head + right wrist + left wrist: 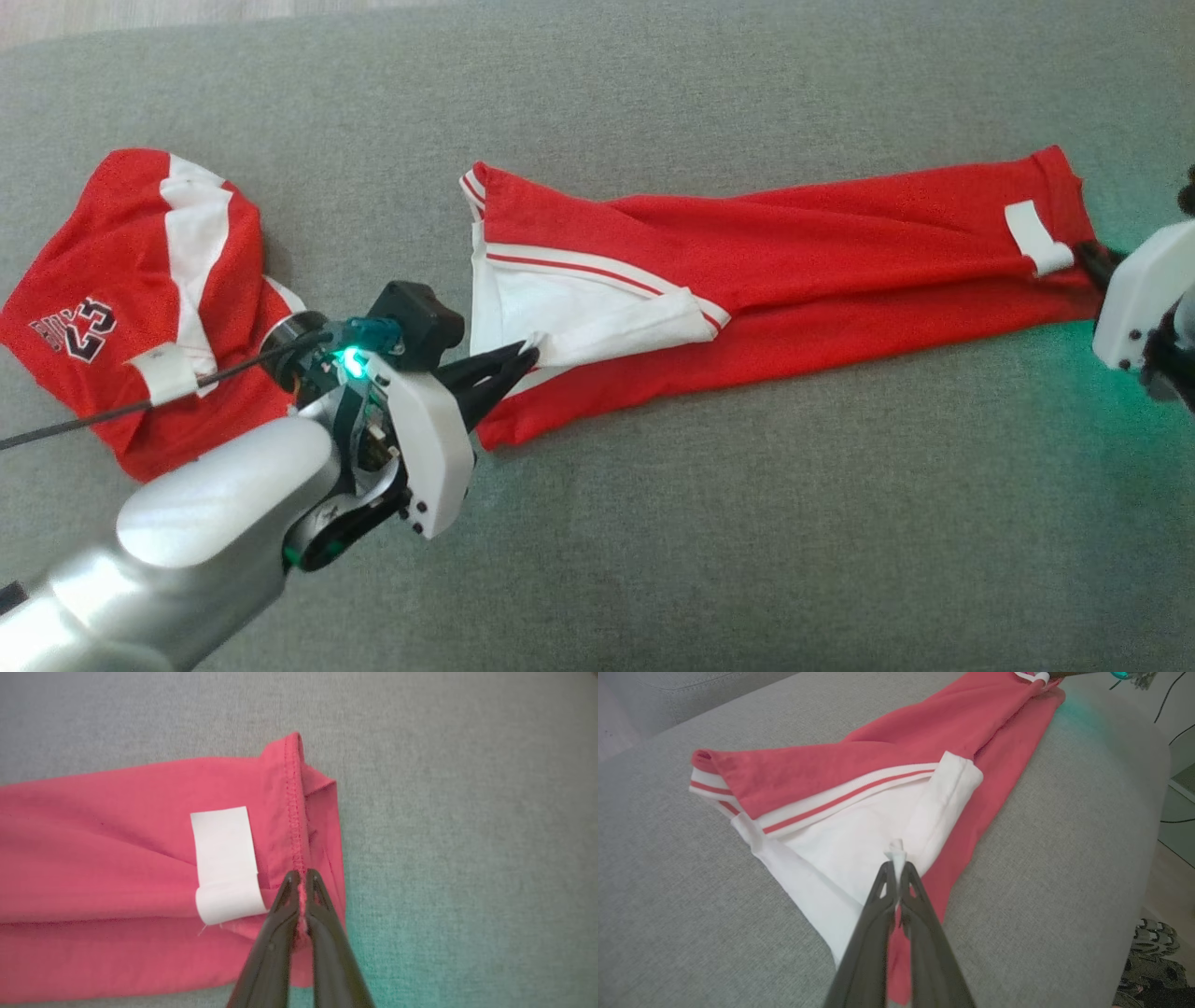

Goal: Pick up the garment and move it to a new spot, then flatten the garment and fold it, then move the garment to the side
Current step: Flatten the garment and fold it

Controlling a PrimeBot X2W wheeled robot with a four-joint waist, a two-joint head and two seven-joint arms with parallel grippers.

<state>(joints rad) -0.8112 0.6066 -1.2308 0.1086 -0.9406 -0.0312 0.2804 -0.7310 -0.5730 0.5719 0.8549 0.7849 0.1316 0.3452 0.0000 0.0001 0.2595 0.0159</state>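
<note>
Here, at nine o'clock, a crumpled red-and-white jersey (140,308) lies partly hidden behind the left arm (215,523). The left gripper (526,357) pinches a white corner of the garment (794,271), a long red strip with white trim stretched across the grey cushion (653,560). At three o'clock the right gripper (1090,254), mostly cut off, clamps its hem beside a white tag (1038,238).

A home: grey fabric sofa (653,560), wooden floor (187,11).
</note>
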